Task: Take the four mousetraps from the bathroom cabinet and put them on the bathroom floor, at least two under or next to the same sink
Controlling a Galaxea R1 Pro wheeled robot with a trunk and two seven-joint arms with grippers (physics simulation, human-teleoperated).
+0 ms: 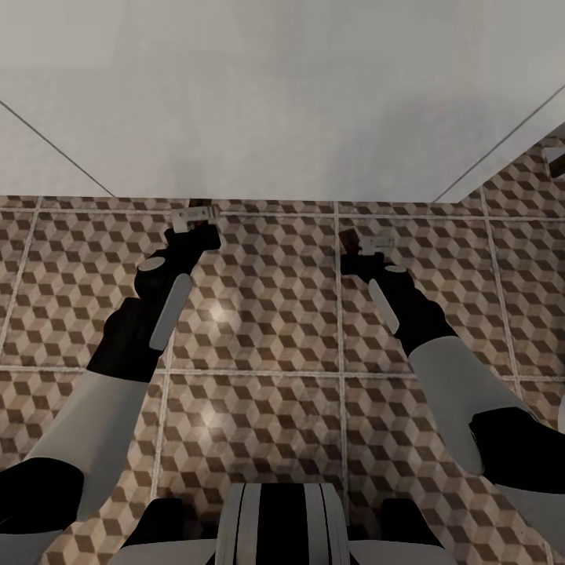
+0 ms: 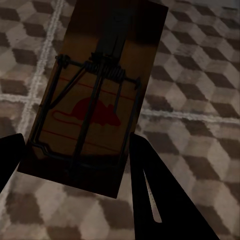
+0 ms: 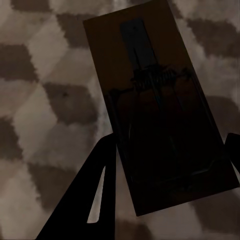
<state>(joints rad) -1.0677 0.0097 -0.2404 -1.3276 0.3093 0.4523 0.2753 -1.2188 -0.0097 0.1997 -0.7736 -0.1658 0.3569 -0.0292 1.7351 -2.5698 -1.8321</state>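
Note:
My left gripper [image 1: 196, 221] is shut on a mousetrap [image 2: 95, 100], a tan board with a dark wire spring and a red mouse print, held between its dark fingers [image 2: 160, 200] above the bathroom floor [image 1: 267, 314]. A second mousetrap [image 3: 160, 110] sits in shadow in my right gripper [image 1: 369, 245], which is shut on it, one finger [image 3: 85, 200] beside the board. Both arms reach forward over the cube-pattern tiles. Just ahead of both grippers, a broad white flat surface [image 1: 282, 94] meets the floor. I cannot tell whether it is the sink's vanity.
Pale grout lines [image 1: 339, 314] cross the tiles. At the far right a strip of floor [image 1: 534, 180] runs past the white surface's angled edge. My trunk [image 1: 278, 526] shows at the bottom, with open tiles between the arms.

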